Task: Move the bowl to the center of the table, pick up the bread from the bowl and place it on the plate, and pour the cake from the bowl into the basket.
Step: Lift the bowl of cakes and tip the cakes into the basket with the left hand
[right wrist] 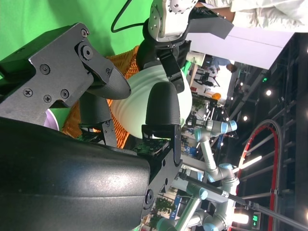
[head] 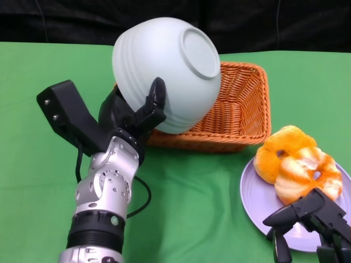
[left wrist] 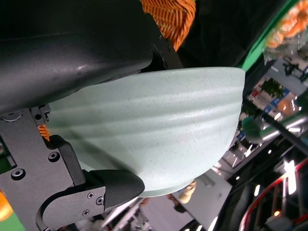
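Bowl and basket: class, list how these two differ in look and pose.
The bowl is smooth pale green; the basket is woven orange wicker. The bowl is round and tipped over, base showing, gripped by the left hand; the basket is rectangular, upright on the table. Both are open containers.

silver ribbed left forearm (head: 104,192) lower left with dotted screw holes, little green dot on its black collar, black cable looping off it, matte black left hand (head: 134,115), black angular right hand (head: 312,219) lower right
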You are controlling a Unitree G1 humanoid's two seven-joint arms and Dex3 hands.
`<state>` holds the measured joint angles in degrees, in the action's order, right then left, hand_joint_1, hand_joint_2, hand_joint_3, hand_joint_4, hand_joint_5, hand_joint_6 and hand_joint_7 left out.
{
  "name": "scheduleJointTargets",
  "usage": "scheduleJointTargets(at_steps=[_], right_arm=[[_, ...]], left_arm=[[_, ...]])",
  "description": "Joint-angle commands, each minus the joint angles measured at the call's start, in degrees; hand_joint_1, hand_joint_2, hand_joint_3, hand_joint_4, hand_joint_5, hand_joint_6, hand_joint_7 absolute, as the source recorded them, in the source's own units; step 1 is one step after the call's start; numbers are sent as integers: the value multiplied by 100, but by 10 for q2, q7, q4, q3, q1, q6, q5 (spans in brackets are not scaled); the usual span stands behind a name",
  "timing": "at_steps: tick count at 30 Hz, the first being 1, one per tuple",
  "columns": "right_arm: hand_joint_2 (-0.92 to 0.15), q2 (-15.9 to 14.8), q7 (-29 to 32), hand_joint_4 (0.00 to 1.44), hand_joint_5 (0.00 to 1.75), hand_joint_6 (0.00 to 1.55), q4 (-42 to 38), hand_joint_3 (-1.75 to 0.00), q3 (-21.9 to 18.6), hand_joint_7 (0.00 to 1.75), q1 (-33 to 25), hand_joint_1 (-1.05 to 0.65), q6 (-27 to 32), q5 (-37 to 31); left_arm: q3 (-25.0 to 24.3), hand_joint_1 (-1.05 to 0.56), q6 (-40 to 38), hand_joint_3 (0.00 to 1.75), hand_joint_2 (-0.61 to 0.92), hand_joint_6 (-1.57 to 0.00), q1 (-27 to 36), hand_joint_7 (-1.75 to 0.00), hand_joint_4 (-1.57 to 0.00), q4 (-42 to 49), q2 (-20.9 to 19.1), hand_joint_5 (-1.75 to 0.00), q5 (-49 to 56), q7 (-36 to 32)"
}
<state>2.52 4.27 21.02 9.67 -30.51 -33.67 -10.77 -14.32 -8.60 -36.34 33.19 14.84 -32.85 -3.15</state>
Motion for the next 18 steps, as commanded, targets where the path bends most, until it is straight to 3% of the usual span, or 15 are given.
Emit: scheduleJointTargets(at_steps=[1, 6, 13, 18], right_arm=[[-44, -3, 0, 52, 168, 54, 5, -128, 5, 146, -5, -5, 0, 2], [-44, -3, -1, 53, 167, 54, 7, -126, 3, 146, -4, -7, 6, 1], [-44, -5, -3, 53, 166, 53, 10, -125, 5, 145, -4, -8, 12, 3], [-44, -7, -2, 53, 166, 54, 8, -125, 3, 146, -3, -6, 7, 3]], left_arm=[[-19, -18, -10, 172, 32, -87, -27, -175, -108, -9, 44, -175, -34, -12], [-42, -20, -17, 173, 31, -85, -26, -175, -110, 4, 49, -175, -90, 23], [-54, -31, -17, 175, 29, -90, -28, -175, -112, 40, 27, -175, -140, 168], [-67, -32, -8, 175, 28, -91, -30, -175, -113, 63, 9, -175, -143, 228]])
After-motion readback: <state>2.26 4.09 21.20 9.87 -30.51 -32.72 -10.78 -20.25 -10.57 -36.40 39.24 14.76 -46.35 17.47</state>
